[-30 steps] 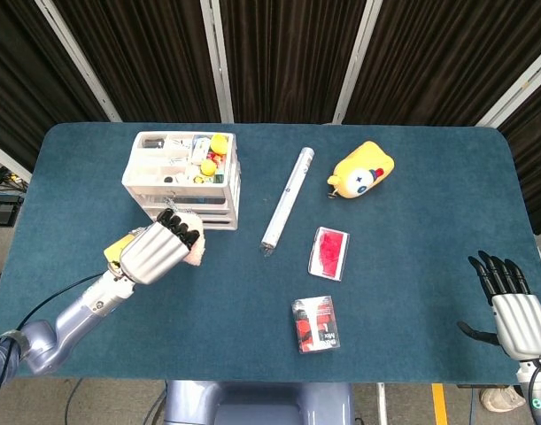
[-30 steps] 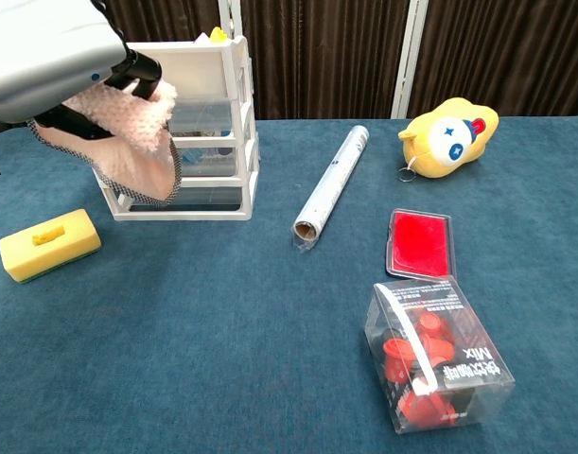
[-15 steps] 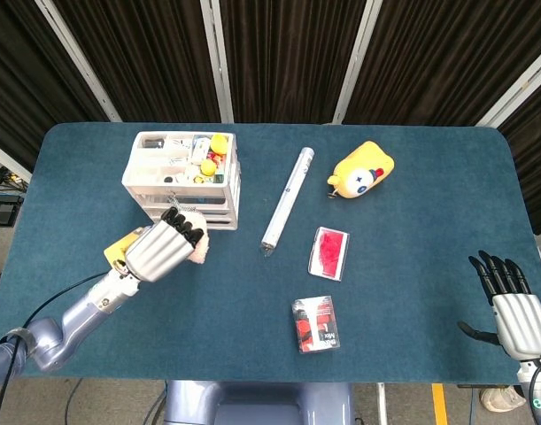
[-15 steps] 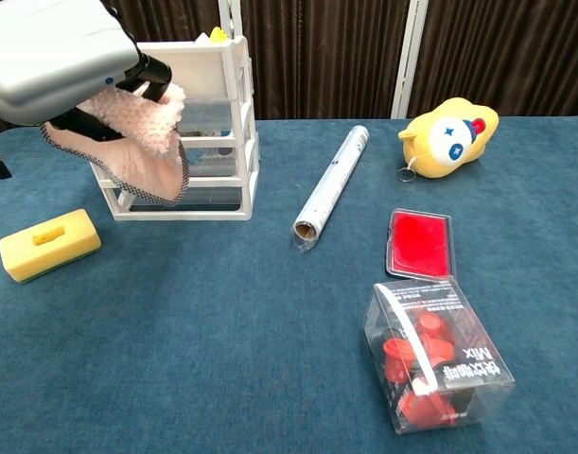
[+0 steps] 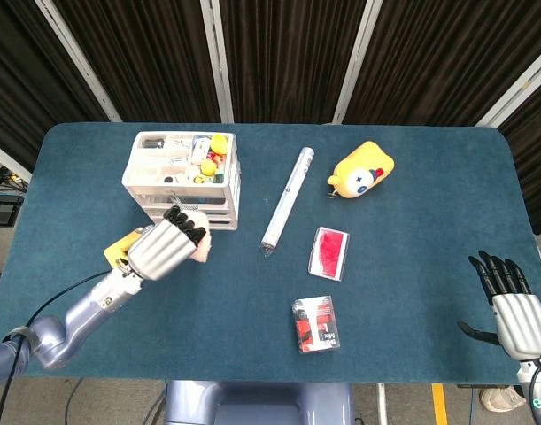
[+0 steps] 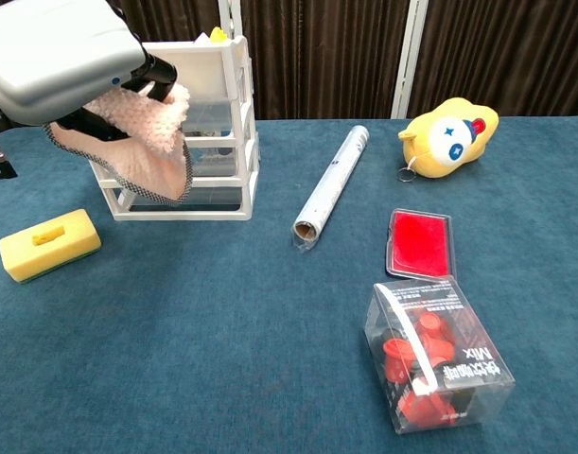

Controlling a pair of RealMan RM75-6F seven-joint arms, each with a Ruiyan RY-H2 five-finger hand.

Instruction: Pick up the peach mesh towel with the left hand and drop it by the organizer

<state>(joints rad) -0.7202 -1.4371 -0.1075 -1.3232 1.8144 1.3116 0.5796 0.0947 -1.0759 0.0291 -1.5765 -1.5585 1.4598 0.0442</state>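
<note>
Chest view shows the left hand (image 6: 57,52) clenched around the peach towel (image 6: 142,142), carried slightly rightward since a second ago and now hanging before the organizer (image 6: 208,123) near the table's (image 6: 222,331) far-left corner. The right hand (image 5: 518,317) rests empty, fingers apart.

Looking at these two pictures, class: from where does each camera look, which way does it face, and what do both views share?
Head view: sits high above the table, looking steeply down; shows the left hand and its arm gripping the peach mesh towel, and the right hand at the near right corner.
Chest view: sits low at the table's near edge, looking across at the curtains; shows only the left hand.
Shared: towel, organizer, yellow plush toy.
</note>
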